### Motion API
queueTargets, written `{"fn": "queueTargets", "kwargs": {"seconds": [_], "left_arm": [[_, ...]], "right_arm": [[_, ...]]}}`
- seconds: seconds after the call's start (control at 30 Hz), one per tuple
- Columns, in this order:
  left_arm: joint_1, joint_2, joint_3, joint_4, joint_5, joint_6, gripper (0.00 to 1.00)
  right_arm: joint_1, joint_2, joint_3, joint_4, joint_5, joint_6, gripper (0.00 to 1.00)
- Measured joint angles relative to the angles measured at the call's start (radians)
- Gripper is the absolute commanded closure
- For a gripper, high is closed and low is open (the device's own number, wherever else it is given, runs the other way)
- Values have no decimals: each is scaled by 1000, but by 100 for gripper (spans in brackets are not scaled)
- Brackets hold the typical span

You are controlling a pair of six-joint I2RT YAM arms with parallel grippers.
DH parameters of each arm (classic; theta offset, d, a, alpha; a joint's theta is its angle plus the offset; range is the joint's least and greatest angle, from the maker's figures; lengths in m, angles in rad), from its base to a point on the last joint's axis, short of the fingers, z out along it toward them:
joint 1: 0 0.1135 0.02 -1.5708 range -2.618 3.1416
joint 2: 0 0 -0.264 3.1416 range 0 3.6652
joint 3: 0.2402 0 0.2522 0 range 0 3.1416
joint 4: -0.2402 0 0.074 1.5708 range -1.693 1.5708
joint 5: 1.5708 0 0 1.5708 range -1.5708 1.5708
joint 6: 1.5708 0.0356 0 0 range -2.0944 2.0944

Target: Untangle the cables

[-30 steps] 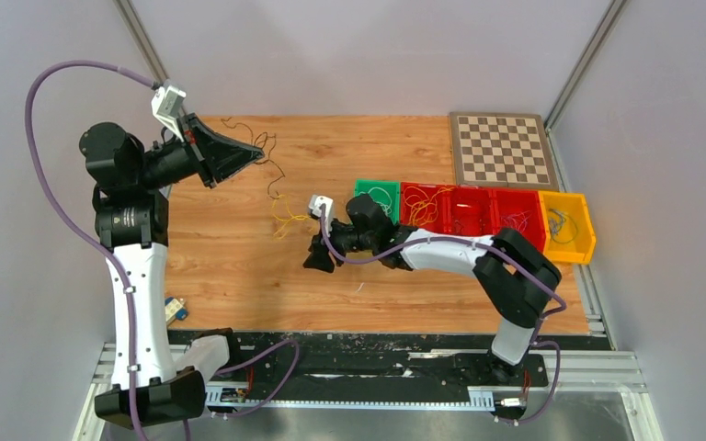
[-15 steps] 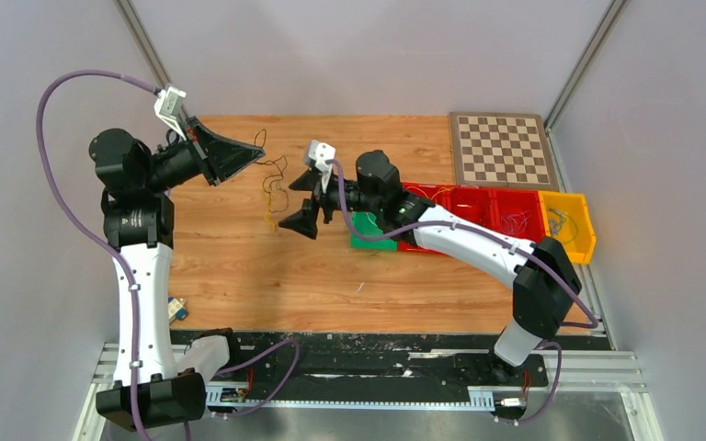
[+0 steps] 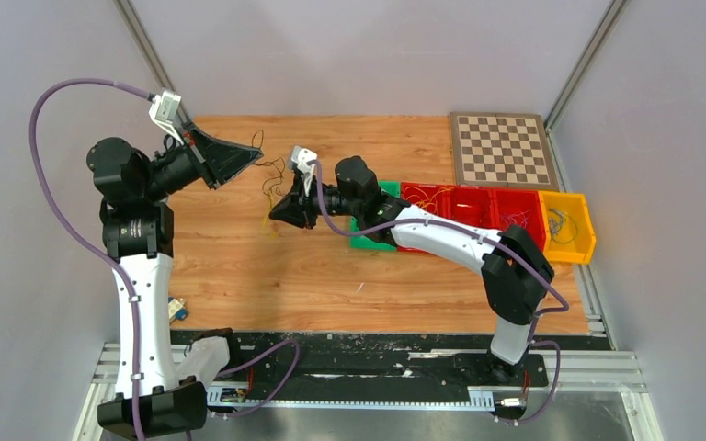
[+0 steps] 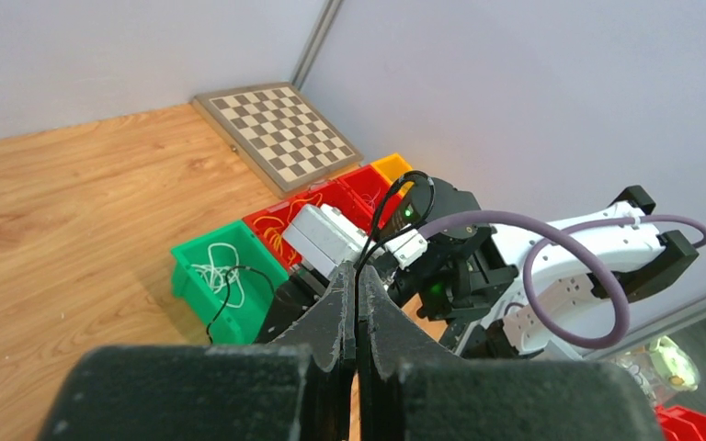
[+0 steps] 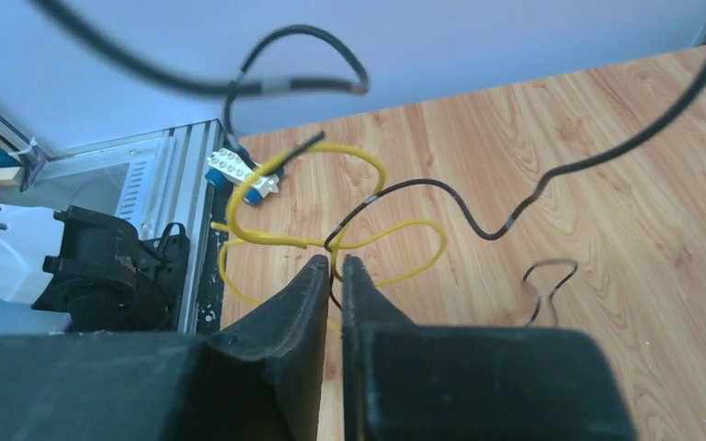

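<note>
**Left claw** (image 4: 358,276): the fingers are pressed together with no gap. They pinch a dark strand (image 4: 410,175) of the cables (image 3: 273,184), which rises from the tips in a curve. In the top view this claw lies over the far left part of the counter (image 3: 239,266) and points right.

**Right claw** (image 5: 334,271): the fingers are drawn to a very narrow slit. A yellow strand (image 5: 326,145) and a second dark strand (image 5: 493,236) cross at the tips, and the dark one runs down into the slit. In the top view this claw lies near the middle of the counter and points left, near the left claw but apart from it.

**Cables:** thin dark and yellow loops hang in the space between the two claws, and some loops trail toward the wood.

**Surroundings:**
- A green bin (image 4: 193,262), holding white wire, sits just behind the right wrist.
- Beside it to the right stands a row of red bins (image 3: 478,189) containing yellow wire, followed by a yellow bin (image 3: 572,246).
- A chessboard (image 3: 501,149) lies at the far right corner.
- A small blue and white block (image 3: 176,310) rests at the near left edge.
</note>
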Motion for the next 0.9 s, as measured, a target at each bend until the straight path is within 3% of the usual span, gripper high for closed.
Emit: {"fn": "queueTargets", "kwargs": {"seconds": [0.07,0.2,0.33,0.47,0.6,0.77,0.9], "left_arm": [[0,-2,-2,-10,-11,3,100],[0,-1,-1,-26,-36,13,100],[2,20,50,-42,-58,17,100],[2,34,106,-40,-76,15,100],[2,23,105,-30,-81,2,100],[2,11,80,-20,-103,-19,100],[2,6,72,-26,-144,-28,100]], "right_arm": [[0,-2,-19,12,5,0,100],[0,-5,-71,16,7,-16,97],[0,-14,-180,8,13,-55,60],[-6,-14,-264,-39,14,-80,70],[-20,-28,-283,-67,14,-92,58],[-40,-63,-260,-75,8,-88,52],[-43,-69,-192,-71,-10,-29,39]]}}
